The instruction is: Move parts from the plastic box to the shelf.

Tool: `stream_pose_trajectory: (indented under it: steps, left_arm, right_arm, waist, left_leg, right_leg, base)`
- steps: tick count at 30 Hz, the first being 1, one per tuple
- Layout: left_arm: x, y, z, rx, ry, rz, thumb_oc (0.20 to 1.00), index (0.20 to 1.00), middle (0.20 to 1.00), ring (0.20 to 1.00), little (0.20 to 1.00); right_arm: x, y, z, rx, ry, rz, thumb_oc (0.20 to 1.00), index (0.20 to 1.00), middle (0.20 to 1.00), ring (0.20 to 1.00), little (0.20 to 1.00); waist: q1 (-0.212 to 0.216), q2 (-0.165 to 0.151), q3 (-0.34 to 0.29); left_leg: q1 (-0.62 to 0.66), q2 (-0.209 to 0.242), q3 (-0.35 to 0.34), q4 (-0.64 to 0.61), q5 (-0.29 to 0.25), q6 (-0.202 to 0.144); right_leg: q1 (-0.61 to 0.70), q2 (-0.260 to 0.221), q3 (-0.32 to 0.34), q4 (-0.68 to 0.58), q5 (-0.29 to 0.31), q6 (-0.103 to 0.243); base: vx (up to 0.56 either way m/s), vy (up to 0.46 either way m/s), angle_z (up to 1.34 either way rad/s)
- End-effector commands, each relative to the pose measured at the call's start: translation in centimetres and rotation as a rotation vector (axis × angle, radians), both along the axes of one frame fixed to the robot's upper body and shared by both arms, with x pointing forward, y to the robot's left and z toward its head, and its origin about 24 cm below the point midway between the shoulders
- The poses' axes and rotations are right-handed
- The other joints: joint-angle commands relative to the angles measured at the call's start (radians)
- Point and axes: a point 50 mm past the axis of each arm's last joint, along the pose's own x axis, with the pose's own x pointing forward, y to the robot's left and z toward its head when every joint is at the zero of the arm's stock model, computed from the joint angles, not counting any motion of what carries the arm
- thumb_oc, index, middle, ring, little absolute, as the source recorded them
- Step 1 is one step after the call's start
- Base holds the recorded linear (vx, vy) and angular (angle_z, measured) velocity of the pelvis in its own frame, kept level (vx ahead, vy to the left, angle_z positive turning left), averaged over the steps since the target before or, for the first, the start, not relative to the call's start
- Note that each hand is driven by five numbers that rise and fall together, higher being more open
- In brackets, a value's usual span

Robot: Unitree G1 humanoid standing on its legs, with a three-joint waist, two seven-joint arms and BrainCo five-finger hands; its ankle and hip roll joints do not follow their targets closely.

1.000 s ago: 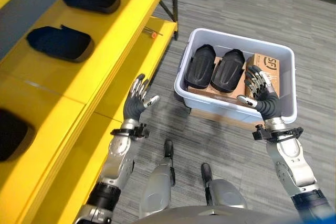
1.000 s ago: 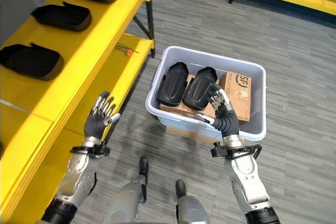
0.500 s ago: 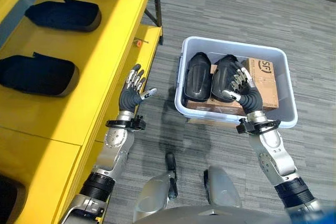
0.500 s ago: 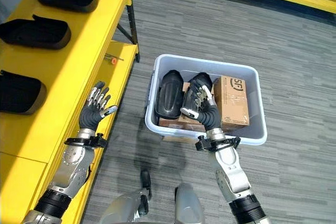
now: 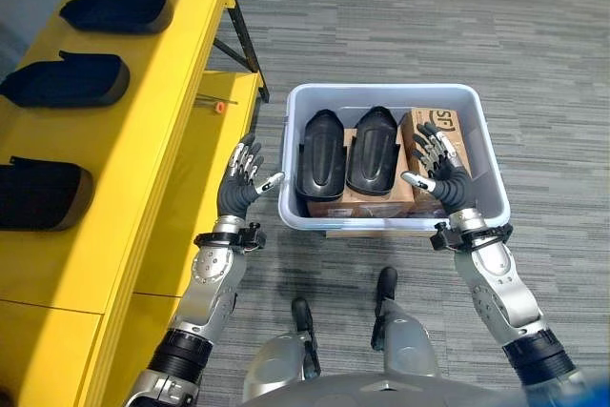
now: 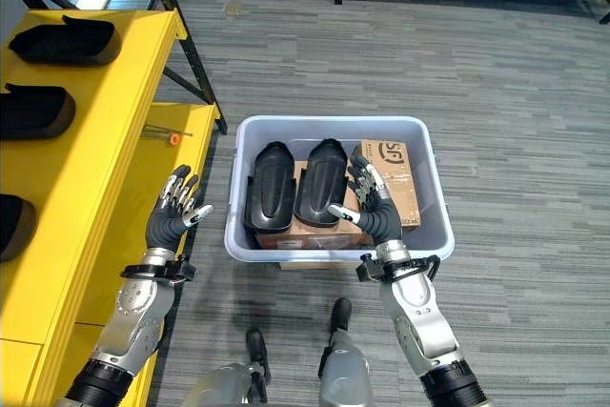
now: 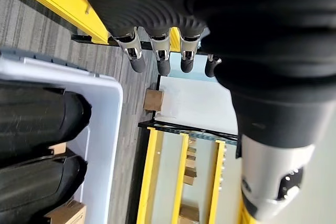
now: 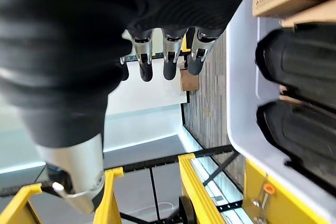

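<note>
The yellow shelf carries four black parts. Beside it, the plastic box holds two black parts on cardboard. The right robot hand, fingers spread, hovers over the box; the left robot hand, fingers apart, is empty, just outside it.

A pale grey plastic box holds two black parts and brown cardboard boxes; the shelf is bright yellow, the carpet grey-striped.
</note>
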Motion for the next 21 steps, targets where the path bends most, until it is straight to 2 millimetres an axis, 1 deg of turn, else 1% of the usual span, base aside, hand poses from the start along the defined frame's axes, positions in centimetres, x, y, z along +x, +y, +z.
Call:
stream_pose_trajectory:
  steps: [1,2,3,4,5,6,7,8,9,10,11,12,13,14,15,16,17,18,19,21]
  left_arm:
    - [0.7,0.3,2.5,0.009,-0.125,-0.009,1.000,1.000,1.000,1.000,1.000]
    - [0.7,0.2,2.6,0.005,-0.128,-0.008,1.000,1.000,1.000,1.000,1.000]
    - [0.7,0.2,2.7,0.000,-0.131,-0.009,1.000,1.000,1.000,1.000,1.000]
    - [0.6,0.2,2.6,-0.003,-0.127,-0.008,1.000,1.000,1.000,1.000,1.000]
    - [0.6,0.2,2.6,-0.003,-0.127,-0.008,1.000,1.000,1.000,1.000,1.000]
    - [0.6,0.1,2.4,-0.011,-0.123,-0.015,1.000,1.000,1.000,1.000,1.000]
    - [0.6,0.0,2.4,-0.015,-0.125,-0.012,1.000,1.000,1.000,1.000,1.000]
    - [0.7,-0.1,2.5,-0.024,-0.128,-0.014,1.000,1.000,1.000,1.000,1.000]
    - [0.6,0.0,2.4,-0.043,-0.123,-0.005,1.000,1.000,1.000,1.000,1.000]
    - [0.5,0.0,2.4,-0.044,-0.121,-0.005,1.000,1.000,1.000,1.000,1.000]
    - [0.5,0.1,2.5,-0.042,-0.126,0.002,1.000,1.000,1.000,1.000,1.000]
    - [0.6,0.2,2.6,-0.037,-0.128,0.016,1.000,1.000,1.000,1.000,1.000]
    - [0.6,0.3,2.6,-0.036,-0.126,0.021,1.000,1.000,1.000,1.000,1.000]
    - [0.6,0.3,2.4,-0.039,-0.118,0.028,1.000,1.000,1.000,1.000,1.000]
    - [0.5,0.4,2.2,-0.045,-0.116,0.025,1.000,1.000,1.000,1.000,1.000]
    - [0.3,0.4,2.0,-0.044,-0.106,0.022,1.000,1.000,1.000,1.000,1.000]
    - [0.4,0.3,2.1,-0.043,-0.113,0.017,1.000,1.000,1.000,1.000,1.000]
    - [0.4,0.3,2.1,-0.042,-0.113,0.017,1.000,1.000,1.000,1.000,1.000]
    - [0.6,0.3,2.6,-0.040,-0.132,0.005,1.000,1.000,1.000,1.000,1.000]
    - [0.8,0.4,3.2,-0.008,-0.155,-0.007,1.000,1.000,1.000,1.000,1.000]
  right_arm:
    - [0.4,-0.4,2.9,0.037,-0.152,-0.017,1.000,1.000,1.000,1.000,1.000]
    - [0.5,-0.5,3.0,0.035,-0.156,-0.019,1.000,1.000,1.000,1.000,1.000]
    - [0.5,-0.6,3.2,0.035,-0.163,-0.021,1.000,1.000,1.000,1.000,1.000]
    - [0.5,-0.6,3.2,0.039,-0.163,-0.024,1.000,1.000,1.000,1.000,1.000]
    - [0.5,-0.6,3.2,0.039,-0.163,-0.024,1.000,1.000,1.000,1.000,1.000]
    - [0.4,-0.8,3.2,0.032,-0.166,-0.027,1.000,1.000,1.000,1.000,1.000]
    - [0.3,-0.9,3.2,0.028,-0.168,-0.031,1.000,1.000,1.000,1.000,1.000]
    - [0.3,-1.0,3.3,0.027,-0.172,-0.038,1.000,1.000,1.000,1.000,1.000]
    - [0.3,-1.4,3.2,0.027,-0.173,-0.072,1.000,1.000,1.000,1.000,1.000]
    - [0.3,-1.4,3.2,0.026,-0.171,-0.072,1.000,1.000,1.000,1.000,1.000]
    - [0.3,-1.5,3.2,0.028,-0.170,-0.085,1.000,1.000,1.000,1.000,1.000]
    - [0.3,-1.6,3.1,0.026,-0.167,-0.095,1.000,1.000,1.000,1.000,1.000]
    - [0.4,-1.7,3.0,0.021,-0.161,-0.107,1.000,1.000,1.000,1.000,1.000]
    - [0.4,-1.8,2.9,0.022,-0.157,-0.110,1.000,1.000,1.000,1.000,1.000]
    - [0.3,-1.8,2.8,0.024,-0.154,-0.104,1.000,1.000,1.000,1.000,1.000]
    - [0.2,-1.6,3.0,0.009,-0.163,-0.093,1.000,1.000,1.000,1.000,1.000]
    - [0.2,-1.7,2.9,-0.016,-0.166,-0.103,1.000,1.000,1.000,1.000,1.000]
    - [0.2,-1.7,2.9,-0.016,-0.166,-0.103,1.000,1.000,1.000,1.000,1.000]
    - [0.3,-1.8,2.7,-0.001,-0.154,-0.112,1.000,1.000,1.000,1.000,1.000]
    - [0.5,-1.6,2.7,0.023,-0.150,-0.097,1.000,1.000,1.000,1.000,1.000]
  waist:
    - [-0.008,-0.022,-0.034]
    - [-0.012,-0.023,-0.031]
    - [-0.015,-0.024,-0.026]
    - [-0.015,-0.027,-0.021]
    - [-0.015,-0.026,-0.021]
    - [-0.003,-0.031,0.000]
    - [0.009,-0.035,0.012]
    - [0.010,-0.042,0.013]
    - [-0.004,-0.041,-0.003]
    - [0.000,-0.040,-0.001]
    - [0.003,-0.038,-0.006]
    - [0.009,-0.030,-0.007]
    - [0.017,-0.021,-0.007]
    - [0.020,-0.009,-0.009]
    - [0.021,-0.004,-0.011]
    - [0.020,0.003,-0.020]
    - [0.019,0.005,-0.022]
    - [0.020,0.004,-0.022]
    - [0.019,0.003,-0.017]
    - [0.021,-0.010,-0.015]
  left_leg:
    - [-0.035,0.010,-0.013,0.082,-0.051,-0.017]
    - [-0.041,0.022,-0.013,0.109,-0.058,-0.025]
    - [-0.057,0.044,-0.013,0.172,-0.077,-0.034]
    - [-0.074,0.057,-0.016,0.235,-0.085,-0.043]
    - [-0.078,0.060,-0.017,0.242,-0.089,-0.043]
    - [-0.131,0.069,-0.055,0.392,-0.051,-0.068]
    - [-0.163,0.052,-0.108,0.449,-0.027,-0.086]
    - [-0.188,0.050,-0.141,0.445,-0.006,-0.090]
    - [-0.179,0.177,-0.114,0.273,0.012,-0.080]
    - [-0.164,0.179,-0.107,0.263,0.012,-0.083]
    - [-0.168,0.215,-0.111,0.186,0.062,-0.088]
    - [-0.175,0.240,-0.137,0.124,0.114,-0.097]
    - [-0.181,0.251,-0.175,0.076,0.154,-0.107]
    - [-0.183,0.257,-0.187,0.033,0.185,-0.123]
    - [-0.168,0.246,-0.194,0.050,0.147,-0.121]
    - [-0.168,0.237,-0.190,0.060,0.131,-0.121]
    - [-0.171,0.225,-0.166,0.065,0.129,-0.125]
    - [-0.171,0.225,-0.166,0.065,0.129,-0.124]
    - [-0.175,0.209,-0.149,0.084,0.113,-0.119]
    - [-0.173,0.183,-0.125,0.100,0.089,-0.107]
  right_leg:
    - [-0.001,-0.037,0.014,0.090,-0.065,0.070]
    - [-0.002,-0.031,0.019,0.098,-0.077,0.063]
    - [0.005,-0.020,0.029,0.104,-0.099,0.048]
    - [0.014,-0.011,0.036,0.103,-0.111,0.037]
    - [0.013,-0.009,0.035,0.103,-0.111,0.036]
    - [0.035,0.007,0.046,0.101,-0.124,0.013]
    - [0.044,0.012,0.053,0.096,-0.130,0.003]
    - [0.046,0.008,0.048,0.091,-0.132,0.001]
    - [0.051,-0.011,0.045,0.096,-0.149,0.025]
    - [0.055,-0.009,0.050,0.100,-0.155,0.025]
    - [0.049,-0.019,0.055,0.109,-0.157,0.033]
    - [0.049,-0.026,0.064,0.121,-0.169,0.039]
    - [0.055,-0.030,0.077,0.127,-0.174,0.045]
    - [0.064,-0.036,0.088,0.130,-0.181,0.053]
    - [0.075,-0.045,0.106,0.134,-0.194,0.060]
    - [0.080,-0.055,0.115,0.132,-0.186,0.065]
    - [0.082,-0.073,0.118,0.133,-0.174,0.071]
    - [0.082,-0.074,0.119,0.133,-0.174,0.071]
    - [0.087,-0.097,0.120,0.132,-0.161,0.078]
    - [0.079,-0.120,0.137,0.121,-0.132,0.089]
  base:
    - [0.05,-0.140,-0.08]
    - [0.06,-0.181,-0.08]
    - [0.06,-0.199,-0.07]
    - [0.05,-0.141,-0.02]
    - [0.03,-0.147,0.02]
    - [0.01,-0.118,-0.02]
    - [0.01,-0.126,0.05]
    - [0.12,0.082,-0.17]
    - [0.14,0.102,-0.06]
    - [0.19,0.194,0.06]
    - [0.12,0.163,0.27]
    - [0.18,0.258,0.08]
    - [0.21,0.284,-0.13]
    - [0.23,0.286,-0.14]
    - [0.21,0.273,-0.17]
    - [0.18,0.254,-0.32]
    - [0.10,0.166,-0.60]
    - [0.10,0.192,-0.61]
    - [0.09,0.180,-0.51]
    - [0.10,0.233,-0.18]
